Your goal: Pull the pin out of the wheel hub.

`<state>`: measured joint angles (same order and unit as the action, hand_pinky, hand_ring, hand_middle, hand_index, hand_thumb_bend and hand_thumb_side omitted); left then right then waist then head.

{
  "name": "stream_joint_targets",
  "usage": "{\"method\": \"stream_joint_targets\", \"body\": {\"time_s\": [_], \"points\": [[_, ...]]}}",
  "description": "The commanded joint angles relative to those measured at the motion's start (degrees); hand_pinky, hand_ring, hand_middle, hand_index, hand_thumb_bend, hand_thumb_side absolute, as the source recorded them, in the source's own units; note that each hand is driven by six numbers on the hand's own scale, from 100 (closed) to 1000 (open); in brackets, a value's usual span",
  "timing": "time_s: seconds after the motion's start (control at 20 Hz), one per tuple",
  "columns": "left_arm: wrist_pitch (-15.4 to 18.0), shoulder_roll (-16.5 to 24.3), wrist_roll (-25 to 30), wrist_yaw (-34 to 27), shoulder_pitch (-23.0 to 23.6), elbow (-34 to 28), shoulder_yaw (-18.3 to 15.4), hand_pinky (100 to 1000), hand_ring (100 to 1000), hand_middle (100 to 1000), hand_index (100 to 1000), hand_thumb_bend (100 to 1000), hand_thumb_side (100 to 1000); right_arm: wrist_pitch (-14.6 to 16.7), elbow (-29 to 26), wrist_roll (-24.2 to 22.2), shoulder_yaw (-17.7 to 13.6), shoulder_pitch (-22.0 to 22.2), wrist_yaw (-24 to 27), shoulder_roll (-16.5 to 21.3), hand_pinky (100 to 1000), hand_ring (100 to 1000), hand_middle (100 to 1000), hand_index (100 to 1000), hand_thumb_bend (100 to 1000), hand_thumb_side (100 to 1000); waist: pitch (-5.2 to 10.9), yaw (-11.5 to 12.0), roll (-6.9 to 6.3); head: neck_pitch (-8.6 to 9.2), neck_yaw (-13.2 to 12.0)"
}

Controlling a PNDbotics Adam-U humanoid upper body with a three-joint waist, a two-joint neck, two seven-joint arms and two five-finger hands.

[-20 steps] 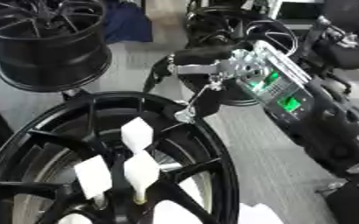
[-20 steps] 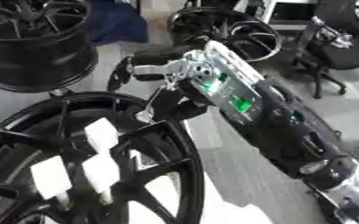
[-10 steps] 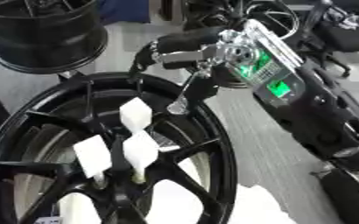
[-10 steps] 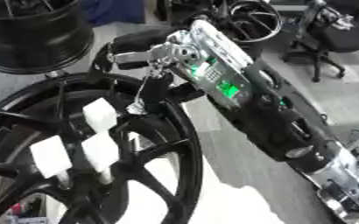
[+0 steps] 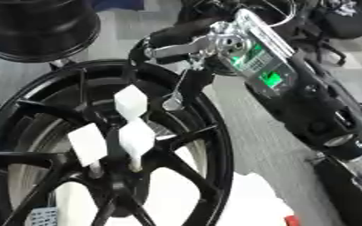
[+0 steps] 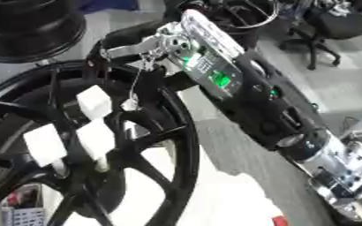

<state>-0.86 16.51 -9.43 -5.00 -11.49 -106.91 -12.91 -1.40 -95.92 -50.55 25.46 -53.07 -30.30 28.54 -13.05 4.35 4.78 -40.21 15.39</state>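
A large black wheel hub (image 5: 207, 145) filled the lower left of both eye views, its spokes running in to a dark centre. Three white block-shaped pins stood near that centre: a left pin (image 5: 88, 143) and a middle pin (image 5: 135, 137), each on a pale stem seated in the hub, and an upper pin (image 5: 130, 102) set slightly higher and further back. The three lay close together, the middle one just beside the left one, and all three were still in the wheel hub.

Behind the hub, at upper left, a second black wheel rim (image 5: 37, 26) stood on the grey floor (image 5: 254, 145).

The right arm (image 6: 254, 101) entered from the lower right and ran up toward the top centre, black with a silver plate carrying green lights. Its right hand (image 5: 180, 86) hung over the upper right rim of the wheel hub, just right of the upper pin. Silver fingers pointed down past the rim; none was seen closed round a pin, and whether the fingers were curled or straight could not be told. Contact between hand and upper pin could not be judged either.

A white patch (image 5: 250, 203) lay on the floor at lower centre, with a small red object (image 5: 291, 220) beside it. An office chair (image 6: 331, 31) stood at upper right.
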Motion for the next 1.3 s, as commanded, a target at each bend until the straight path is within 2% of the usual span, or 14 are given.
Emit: {"method": "stream_joint_targets", "body": {"time_s": [0.05, 0.45, 1.0, 1.3], "points": [[-0.1, 0.5, -0.1, -0.3, -0.7, -0.6, -0.2, 791, 723, 606, 797, 100, 680, -0.1, -0.8, -0.9, -0.3, -1.1, 0.6, 0.5, 918, 898, 825, 866, 269, 165, 0.80, 0.2, -0.13, 0.26, 0.3], [-0.2, 0.3, -0.1, -0.4, -1.1, -0.8, -0.2, 791, 723, 606, 797, 100, 688, -0.5, 0.3, 0.3, -0.1, -0.9, 0.2, -0.5, 912, 891, 820, 865, 225, 171, -0.43, 1.1, 0.46, 1.05, 0.7], [-0.3, 0.1, 0.1, -0.4, -1.6, -0.9, -0.1, 792, 724, 605, 796, 100, 697, -0.7, 1.5, 1.8, 0.1, -0.8, -0.9, -1.3, 907, 894, 810, 862, 227, 189, -2.22, 2.1, 1.14, 2.20, 0.8], [-0.3, -0.1, 0.3, -0.1, -1.6, -0.9, -0.1, 792, 725, 606, 797, 100, 686, -0.2, 1.7, 1.9, 0.0, -0.7, -1.3, -1.3, 899, 877, 776, 856, 256, 160, -2.68, 2.2, 1.28, 2.18, 0.8]]}}
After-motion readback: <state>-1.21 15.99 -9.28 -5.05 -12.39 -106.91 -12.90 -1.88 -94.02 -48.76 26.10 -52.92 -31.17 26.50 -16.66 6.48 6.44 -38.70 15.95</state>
